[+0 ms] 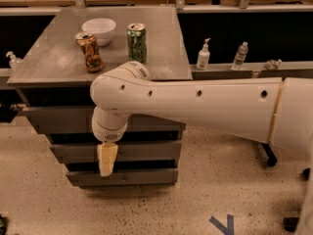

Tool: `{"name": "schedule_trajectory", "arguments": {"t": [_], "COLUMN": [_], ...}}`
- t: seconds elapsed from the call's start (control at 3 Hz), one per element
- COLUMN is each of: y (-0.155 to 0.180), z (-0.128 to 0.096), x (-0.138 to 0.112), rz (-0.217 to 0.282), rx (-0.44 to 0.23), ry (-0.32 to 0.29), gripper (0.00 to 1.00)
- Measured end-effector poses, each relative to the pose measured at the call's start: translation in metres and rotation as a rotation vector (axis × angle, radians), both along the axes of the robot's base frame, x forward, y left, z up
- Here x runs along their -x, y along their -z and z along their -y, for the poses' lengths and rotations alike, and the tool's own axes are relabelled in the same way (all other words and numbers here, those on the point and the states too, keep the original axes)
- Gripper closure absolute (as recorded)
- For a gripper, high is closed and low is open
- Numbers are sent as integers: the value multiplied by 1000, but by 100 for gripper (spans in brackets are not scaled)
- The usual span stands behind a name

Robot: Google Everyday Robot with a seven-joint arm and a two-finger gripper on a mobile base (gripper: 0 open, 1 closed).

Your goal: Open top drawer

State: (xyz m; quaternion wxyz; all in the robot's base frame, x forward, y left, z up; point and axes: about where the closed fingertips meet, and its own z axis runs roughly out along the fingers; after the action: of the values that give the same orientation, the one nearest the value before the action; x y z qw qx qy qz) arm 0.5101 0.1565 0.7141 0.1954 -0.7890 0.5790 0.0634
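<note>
The grey drawer cabinet [58,58] stands left of centre with three drawer fronts. The top drawer [54,120] sits just under the tabletop, and its front looks flush with the cabinet. My white arm crosses in front of it and hides its middle, so the knob is out of sight. My gripper [106,159] hangs down from the wrist with its cream tip over the middle drawer [146,151] and near the bottom drawer [142,176]. It holds nothing that I can see.
On the cabinet top stand a white bowl [99,29], a brown can [89,51] and a green can [137,42]. Two bottles [203,55] stand on a ledge to the right. A chair base [269,158] and blue floor tape [222,224] lie right.
</note>
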Motion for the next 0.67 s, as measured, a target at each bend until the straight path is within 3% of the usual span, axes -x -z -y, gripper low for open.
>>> {"name": "schedule_trajectory", "arguments": {"t": [0.33,0.67], "y": [20,43], "z": [-18,-21], "x": [-30,-71], "rz": [18,41], "rx": [-32,-26], "ry": [46,116], "gripper": [0,0]}}
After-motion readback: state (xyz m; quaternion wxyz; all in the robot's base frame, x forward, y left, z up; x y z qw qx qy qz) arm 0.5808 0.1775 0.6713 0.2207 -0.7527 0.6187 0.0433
